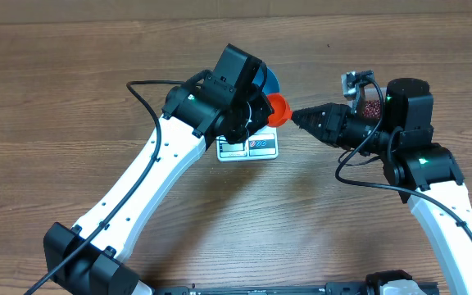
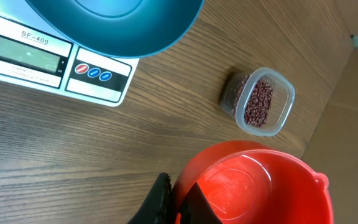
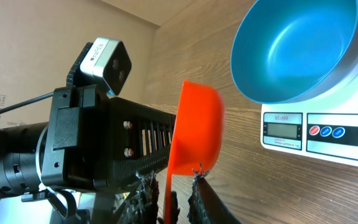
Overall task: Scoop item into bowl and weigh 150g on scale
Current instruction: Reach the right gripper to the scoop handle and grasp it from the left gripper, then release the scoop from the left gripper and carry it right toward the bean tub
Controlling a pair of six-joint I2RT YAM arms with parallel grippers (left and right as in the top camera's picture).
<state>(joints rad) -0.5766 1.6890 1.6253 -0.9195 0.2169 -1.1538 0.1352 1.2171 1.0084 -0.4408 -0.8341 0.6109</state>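
Observation:
My left gripper [image 2: 180, 190] is shut on the rim of an empty red scoop [image 2: 260, 186] and holds it above the table. The scoop's thin handle [image 3: 168, 193] stands between the fingers of my right gripper [image 3: 169, 183], with a narrow gap still showing on each side. The empty blue bowl [image 3: 297, 50] sits on the white scale [image 3: 316, 134]. From overhead the left arm hides most of the bowl [image 1: 272, 82] and part of the scale [image 1: 252, 149]. The dark red beans [image 2: 258, 104] lie in a clear plastic container [image 1: 370, 104] to the right of the scoop.
The left arm [image 1: 162, 156] crosses the table diagonally from the front left. Its black wrist body [image 3: 104, 143] fills the left side of the right wrist view. The right arm [image 1: 433, 176] stands just beside the bean container.

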